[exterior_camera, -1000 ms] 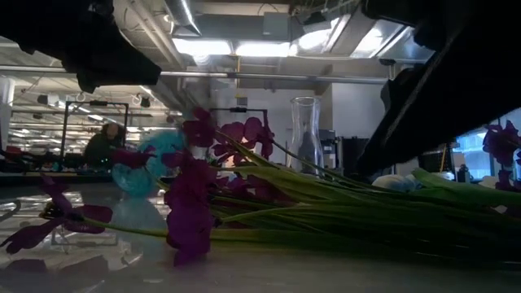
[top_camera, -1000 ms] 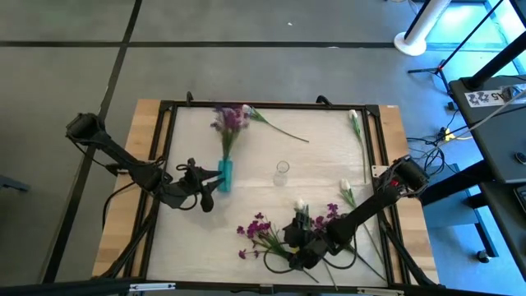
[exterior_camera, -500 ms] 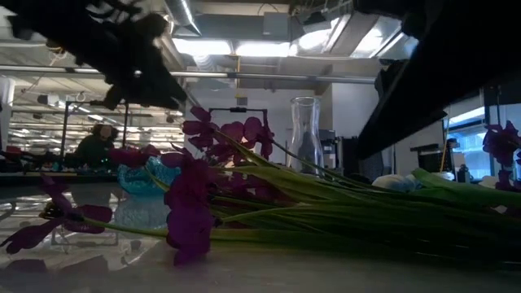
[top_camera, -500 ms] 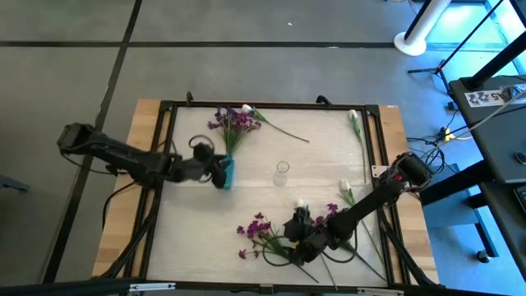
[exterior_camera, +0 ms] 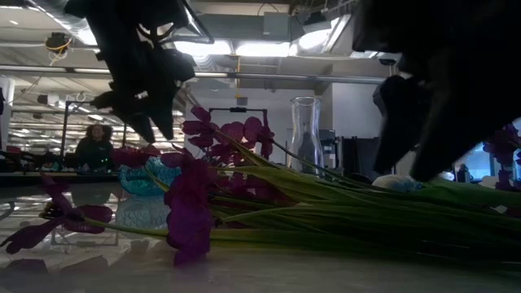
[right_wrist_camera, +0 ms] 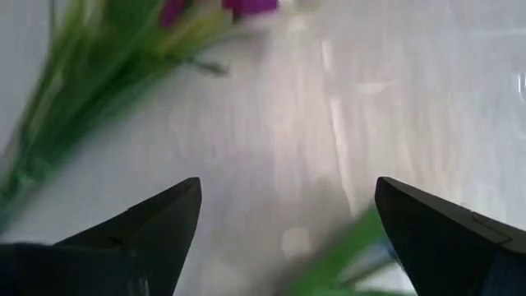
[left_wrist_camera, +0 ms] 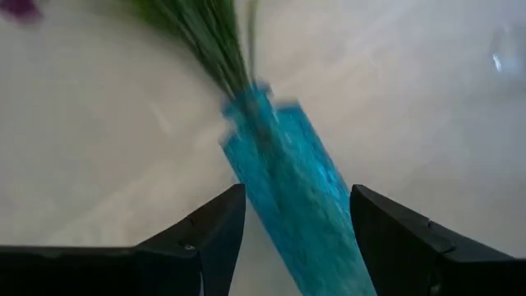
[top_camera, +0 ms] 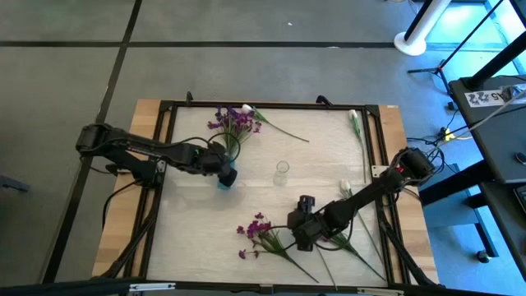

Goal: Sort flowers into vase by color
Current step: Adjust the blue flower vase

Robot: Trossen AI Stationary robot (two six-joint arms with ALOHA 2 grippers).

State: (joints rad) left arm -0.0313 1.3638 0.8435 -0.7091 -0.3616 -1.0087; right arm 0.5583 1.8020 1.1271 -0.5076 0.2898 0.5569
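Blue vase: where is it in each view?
High: blue vase left of centre, at the left gripper.
Low: left, behind purple blossoms.
Left wrist: centre, between the fingers.
Right wrist: not in it.
Shared landmark: clear vase.

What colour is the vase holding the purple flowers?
Translucent turquoise blue vase, clearest in the left wrist view; green stems enter its mouth.

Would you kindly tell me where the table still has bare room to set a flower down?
Bare board lies along the left edge below the blue vase, and between the clear vase and the far-right white flower. The front is crowded: purple flowers beside the right gripper.
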